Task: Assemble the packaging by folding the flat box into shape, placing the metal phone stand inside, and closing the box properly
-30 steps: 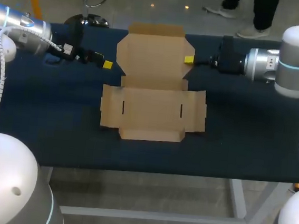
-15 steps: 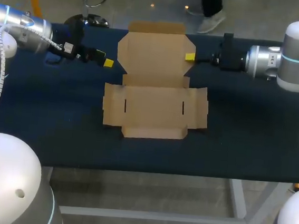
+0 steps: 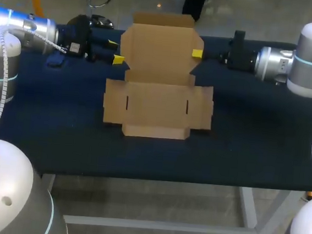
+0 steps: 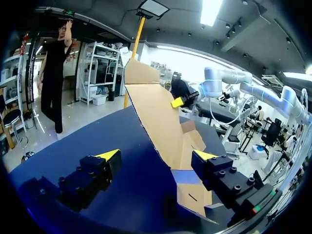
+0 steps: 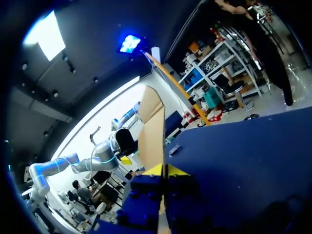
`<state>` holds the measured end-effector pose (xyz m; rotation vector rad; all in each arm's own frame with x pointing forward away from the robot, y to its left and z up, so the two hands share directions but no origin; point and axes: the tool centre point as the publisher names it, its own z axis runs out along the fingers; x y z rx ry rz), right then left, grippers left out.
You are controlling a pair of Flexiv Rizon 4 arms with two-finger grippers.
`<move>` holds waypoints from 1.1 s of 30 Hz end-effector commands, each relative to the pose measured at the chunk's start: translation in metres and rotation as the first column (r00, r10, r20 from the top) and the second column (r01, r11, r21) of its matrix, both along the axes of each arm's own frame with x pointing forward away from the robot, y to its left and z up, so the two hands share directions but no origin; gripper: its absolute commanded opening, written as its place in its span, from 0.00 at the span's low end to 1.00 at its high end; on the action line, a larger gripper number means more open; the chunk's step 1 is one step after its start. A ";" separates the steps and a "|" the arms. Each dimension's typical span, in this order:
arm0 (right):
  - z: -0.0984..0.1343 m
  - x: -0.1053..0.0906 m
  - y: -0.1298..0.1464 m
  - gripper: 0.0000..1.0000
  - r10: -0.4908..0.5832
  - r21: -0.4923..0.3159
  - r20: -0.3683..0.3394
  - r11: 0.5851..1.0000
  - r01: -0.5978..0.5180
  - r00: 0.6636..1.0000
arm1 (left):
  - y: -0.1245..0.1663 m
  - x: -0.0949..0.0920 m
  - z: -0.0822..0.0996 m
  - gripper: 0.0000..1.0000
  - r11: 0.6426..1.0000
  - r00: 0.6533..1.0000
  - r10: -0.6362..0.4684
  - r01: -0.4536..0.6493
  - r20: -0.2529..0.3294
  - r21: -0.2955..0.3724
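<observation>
Now | right hand [image 3: 197, 53] clenched on box [image 3: 157, 103] lid edge, contact partly hidden | left hand [image 3: 115, 52] released beside lid

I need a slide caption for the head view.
Right gripper holds the cardboard box by its lid; left gripper open beside it.

Silver-white arms [image 3: 285, 64], black yellow-tipped pincers [image 4: 157, 156]

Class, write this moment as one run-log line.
phase: folding | right gripper: shut on box lid edge | left gripper: open, at opposite lid edge
</observation>
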<state>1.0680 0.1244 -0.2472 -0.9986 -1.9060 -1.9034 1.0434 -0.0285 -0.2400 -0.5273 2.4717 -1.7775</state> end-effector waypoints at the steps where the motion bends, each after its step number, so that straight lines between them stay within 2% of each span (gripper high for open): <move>1: 0.001 0.007 0.002 0.00 0.007 0.007 0.010 1.000 -0.007 1.000 | -0.008 0.011 0.004 1.00 0.999 0.999 -0.038 0.038 0.013 -0.002; 6: 0.006 0.011 0.006 0.00 0.020 0.022 0.033 1.000 -0.021 0.999 | -0.017 0.019 0.011 1.00 0.998 0.997 -0.069 0.069 0.031 -0.013; 15: 0.012 0.018 0.014 0.00 0.032 0.044 0.070 0.998 -0.035 0.997 | -0.031 0.030 0.014 0.98 0.991 0.993 -0.113 0.116 0.046 -0.071; 22: 0.015 0.021 0.019 0.00 0.042 0.057 0.088 0.997 -0.047 0.995 | -0.042 0.039 0.017 0.78 0.984 0.987 -0.151 0.155 0.052 -0.085; 24: 0.016 0.022 0.020 0.00 0.044 0.059 0.092 0.997 -0.050 0.995 | -0.044 0.041 0.018 0.78 0.982 0.986 -0.161 0.165 0.053 -0.091; 30: 0.018 0.025 0.023 0.00 0.046 0.059 0.106 0.997 -0.053 0.993 | -0.049 0.043 0.021 0.65 0.977 0.982 -0.178 0.183 0.061 -0.111; 33: 0.019 0.026 0.024 0.00 0.046 0.060 0.112 0.997 -0.053 0.993 | -0.050 0.042 0.022 0.55 0.974 0.981 -0.184 0.191 0.066 -0.123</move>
